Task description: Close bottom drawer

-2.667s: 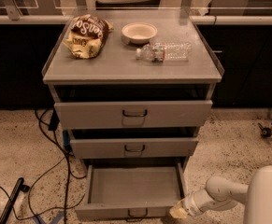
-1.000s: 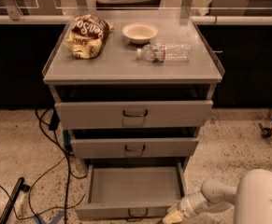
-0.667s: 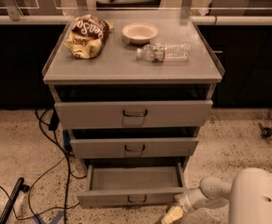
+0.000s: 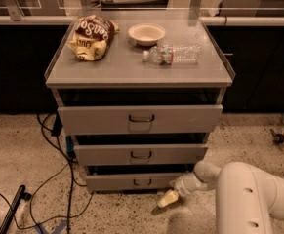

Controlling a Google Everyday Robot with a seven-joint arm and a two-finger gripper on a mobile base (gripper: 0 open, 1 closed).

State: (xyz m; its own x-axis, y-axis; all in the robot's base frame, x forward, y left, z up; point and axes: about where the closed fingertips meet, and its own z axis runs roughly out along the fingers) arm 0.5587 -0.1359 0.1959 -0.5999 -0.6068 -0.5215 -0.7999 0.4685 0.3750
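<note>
Camera view: gripper [image 4: 168,198] low near the floor, just below right end of bottom drawer [image 4: 127,182]; grip state cannot tell. Arm [image 4: 249,199] cut off at frame edge. Bottom drawer sits close in under middle drawer [image 4: 107,155]. Three drawers. Cabinet top [image 4: 131,72]: one chip bag [image 4: 93,35], one bowl [image 4: 146,33], one water bottle [image 4: 173,54] on its side. Cables [image 4: 58,155] on floor, left

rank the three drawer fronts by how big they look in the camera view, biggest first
1. top drawer, tallest and widest front
2. middle drawer
3. bottom drawer, shortest front
The gripper hangs low by the bottom drawer's right front corner.
</note>
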